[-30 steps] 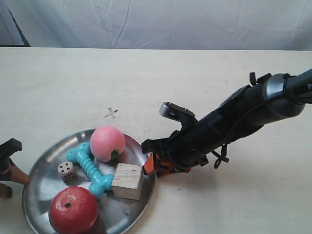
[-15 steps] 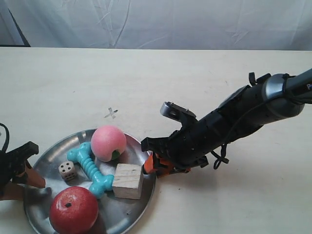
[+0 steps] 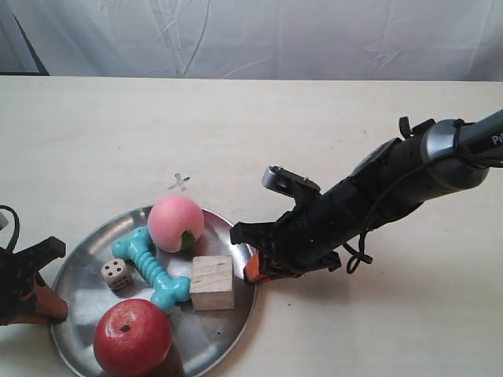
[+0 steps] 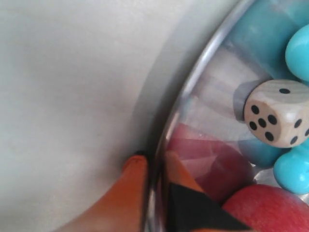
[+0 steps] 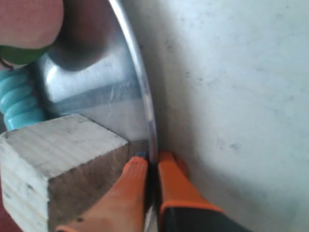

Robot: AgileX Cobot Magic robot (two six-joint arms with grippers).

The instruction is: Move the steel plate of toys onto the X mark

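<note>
The steel plate (image 3: pixel 82 276) lies at the near left of the table, just short of the faint X mark (image 3: pixel 180 182). It holds the pink peach (image 3: pixel 176 224), teal bone (image 3: pixel 153 271), wooden cube (image 3: pixel 213 283), die (image 3: pixel 116 274) and red apple (image 3: pixel 132 338). My right gripper (image 3: pixel 253 267) is shut on the plate's rim (image 5: pixel 140 82) beside the cube (image 5: pixel 53 154), one orange finger on each side. Across the plate, my left gripper (image 3: pixel 43 302) is shut on the rim (image 4: pixel 193 87) near the die (image 4: pixel 276 112) and apple (image 4: pixel 270 208).
Pale cream tabletop stretches beyond the X mark toward a white cloth backdrop (image 3: pixel 259 35). The right arm's black body (image 3: pixel 377 192) reaches in from the exterior view's right, low over the table.
My left gripper came in from the table's left edge and closed on the plate's rim. The plate with its toys has shifted a little to the right. The right gripper has closed on the rim too.
</note>
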